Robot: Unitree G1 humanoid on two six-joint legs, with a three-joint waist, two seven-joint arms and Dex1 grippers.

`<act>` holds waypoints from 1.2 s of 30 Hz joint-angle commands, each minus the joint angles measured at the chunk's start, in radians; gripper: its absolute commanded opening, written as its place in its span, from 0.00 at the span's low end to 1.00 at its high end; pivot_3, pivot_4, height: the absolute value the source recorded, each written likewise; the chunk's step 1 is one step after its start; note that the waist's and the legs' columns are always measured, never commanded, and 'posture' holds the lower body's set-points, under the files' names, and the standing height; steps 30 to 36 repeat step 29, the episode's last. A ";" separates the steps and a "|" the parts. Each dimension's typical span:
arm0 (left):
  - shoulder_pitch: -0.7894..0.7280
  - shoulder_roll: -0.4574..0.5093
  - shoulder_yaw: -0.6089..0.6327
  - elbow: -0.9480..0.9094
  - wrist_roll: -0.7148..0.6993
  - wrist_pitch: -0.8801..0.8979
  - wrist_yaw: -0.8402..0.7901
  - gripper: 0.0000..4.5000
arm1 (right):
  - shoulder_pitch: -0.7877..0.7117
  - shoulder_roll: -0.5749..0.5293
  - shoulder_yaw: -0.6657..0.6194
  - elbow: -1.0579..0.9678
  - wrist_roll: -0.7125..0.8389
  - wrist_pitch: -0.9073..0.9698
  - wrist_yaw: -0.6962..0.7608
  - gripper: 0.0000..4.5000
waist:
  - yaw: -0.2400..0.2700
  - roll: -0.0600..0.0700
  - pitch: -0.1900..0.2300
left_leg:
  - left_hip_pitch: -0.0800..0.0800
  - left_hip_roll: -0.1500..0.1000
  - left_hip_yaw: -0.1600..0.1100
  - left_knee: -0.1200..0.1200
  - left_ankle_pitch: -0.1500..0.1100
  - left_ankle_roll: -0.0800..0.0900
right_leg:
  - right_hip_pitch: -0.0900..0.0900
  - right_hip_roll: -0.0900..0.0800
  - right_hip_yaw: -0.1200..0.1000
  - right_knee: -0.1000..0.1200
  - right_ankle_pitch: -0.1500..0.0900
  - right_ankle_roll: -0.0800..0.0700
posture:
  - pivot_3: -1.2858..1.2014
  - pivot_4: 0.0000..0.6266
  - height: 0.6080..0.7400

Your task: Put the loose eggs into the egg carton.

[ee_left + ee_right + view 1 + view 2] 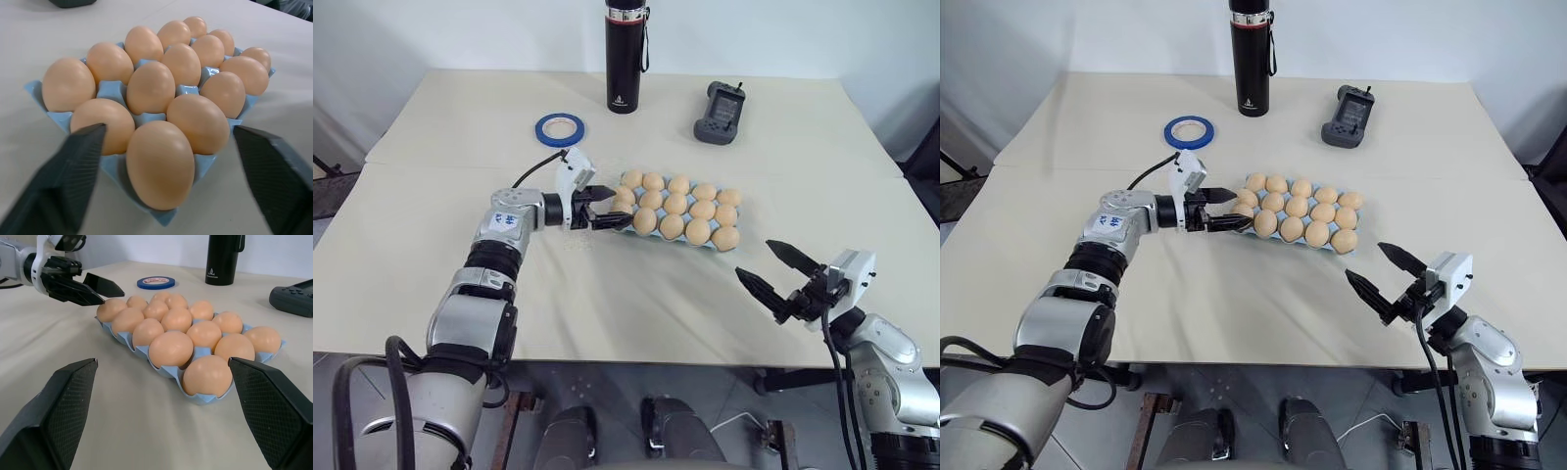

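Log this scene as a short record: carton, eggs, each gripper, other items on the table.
carton: light blue carton near mid-table, lying flat
eggs: eggs in three rows of five, every visible cup filled; none loose on the table
left gripper: left gripper at the carton's left end, jaws open either side of the corner egg, gripping nothing
right gripper: right gripper off the carton's near right corner, jaws open, empty
other items: black bottle, blue tape roll, grey handheld device toward the table's far side

1. The egg carton (628, 224) lay mid-worktop (431, 255), eggs (675, 204) filling its cups.
2. A bottle (624, 59) stood at the far edge.
3. A tape roll (559, 128) lay toward the far left corner.
4. A handheld device (720, 113) lay right of the bottle.
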 commanded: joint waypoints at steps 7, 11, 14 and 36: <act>0.131 0.108 0.133 -0.397 -0.158 0.124 -0.017 0.99 | -0.065 -0.036 -0.026 0.036 0.009 -0.023 0.055 1.00 | -0.003 0.000 0.000 | 0.000 0.000 0.000 0.000 0.000 0.000 | -0.001 0.000 0.000 0.001 0.000 0.000 | 0.52 0.24 1.00; 0.276 0.169 0.159 -0.559 -0.207 0.118 -0.060 0.99 | -0.116 -0.061 -0.015 0.081 0.009 -0.018 0.095 1.00 | -0.005 0.001 0.000 | 0.001 0.000 0.000 0.000 0.000 0.000 | -0.001 0.000 0.000 0.002 0.000 0.000 | 0.52 0.24 1.00; 0.376 0.214 0.163 -0.637 -0.212 0.102 -0.079 0.99 | -0.160 -0.077 0.002 0.122 0.001 -0.010 0.131 1.00 | -0.001 0.001 0.000 | 0.001 0.000 0.000 0.000 0.001 0.000 | -0.001 0.000 0.000 0.002 0.000 0.000 | 0.52 0.24 1.00; 0.537 0.311 0.207 -0.698 -0.252 0.047 -0.112 0.99 | -0.303 -0.111 0.078 0.270 -0.054 -0.011 0.271 1.00 | 0.000 0.001 0.000 | 0.000 0.000 -0.002 0.000 0.000 0.001 | 0.000 -0.002 -0.001 0.000 0.000 -0.001 | 0.52 0.24 1.00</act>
